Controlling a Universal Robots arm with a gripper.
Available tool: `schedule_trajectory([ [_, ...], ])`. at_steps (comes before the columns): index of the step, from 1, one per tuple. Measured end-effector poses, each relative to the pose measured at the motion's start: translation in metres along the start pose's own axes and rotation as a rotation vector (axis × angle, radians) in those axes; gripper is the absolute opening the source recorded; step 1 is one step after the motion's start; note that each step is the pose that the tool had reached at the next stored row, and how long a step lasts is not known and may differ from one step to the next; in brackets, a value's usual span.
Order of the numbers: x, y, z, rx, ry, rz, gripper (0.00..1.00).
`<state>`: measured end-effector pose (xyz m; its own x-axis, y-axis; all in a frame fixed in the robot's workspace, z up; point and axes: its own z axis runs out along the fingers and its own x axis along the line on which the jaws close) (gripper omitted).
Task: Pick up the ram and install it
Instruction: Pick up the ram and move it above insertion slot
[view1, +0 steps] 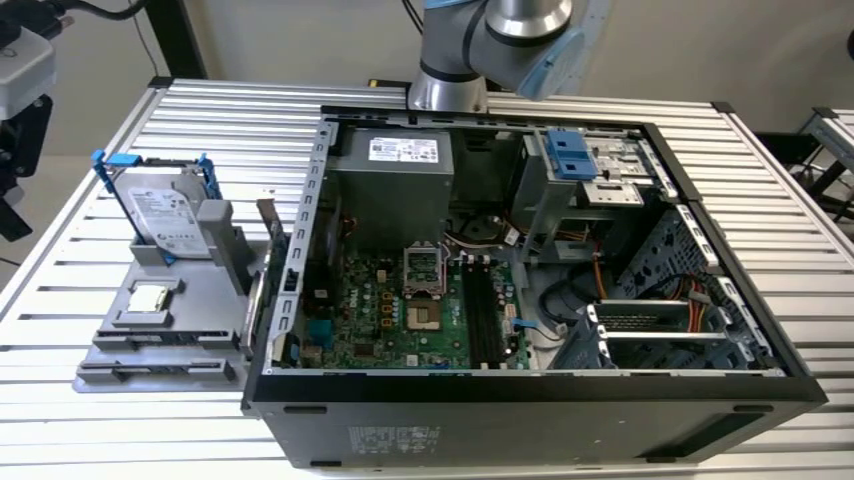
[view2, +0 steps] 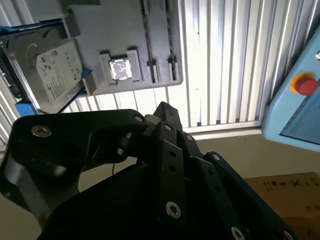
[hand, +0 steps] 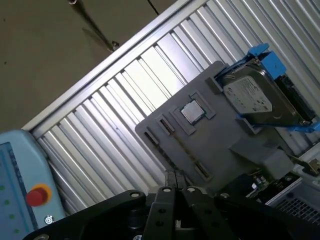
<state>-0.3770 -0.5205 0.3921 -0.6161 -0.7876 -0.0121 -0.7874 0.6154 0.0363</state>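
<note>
Ram shows edge-on in both wrist views. In both wrist views my black gripper (hand: 175, 176) (view2: 165, 107) hangs high above the slatted table, its fingertips together with nothing visible between them. Far below it lies the grey parts holder (hand: 220, 145) (view2: 125, 35) (view1: 174, 320), whose narrow slots (hand: 165, 125) hold thin ram sticks. The open computer case (view1: 534, 390) lies on its side at the exterior view's middle. Inside is the green board (view1: 387, 310) with its long black memory slots (view1: 483, 312). The arm (view1: 494, 40) rises behind the case.
A silver hard drive in a blue frame (view1: 167, 210) (hand: 255, 97) (view2: 50, 70) leans on the holder, with a square processor chip (view1: 150, 298) (hand: 191, 111) (view2: 120, 69) beside it. A light blue pendant with a red button (view2: 305, 85) (hand: 37, 195) and a cardboard box (view2: 285, 192) sit off the table.
</note>
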Motion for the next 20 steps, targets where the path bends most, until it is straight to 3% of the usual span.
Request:
schedule_trajectory([
  [5, 0.0000, -0.0001, 0.0005, 0.0250, -0.0239, -0.054, 0.00],
  [7, -0.0001, -0.0001, 0.0007, 0.0269, -0.0295, -0.073, 0.00],
  [20, -0.0005, 0.0003, 0.0016, 0.0205, -0.0247, -0.297, 0.00],
])
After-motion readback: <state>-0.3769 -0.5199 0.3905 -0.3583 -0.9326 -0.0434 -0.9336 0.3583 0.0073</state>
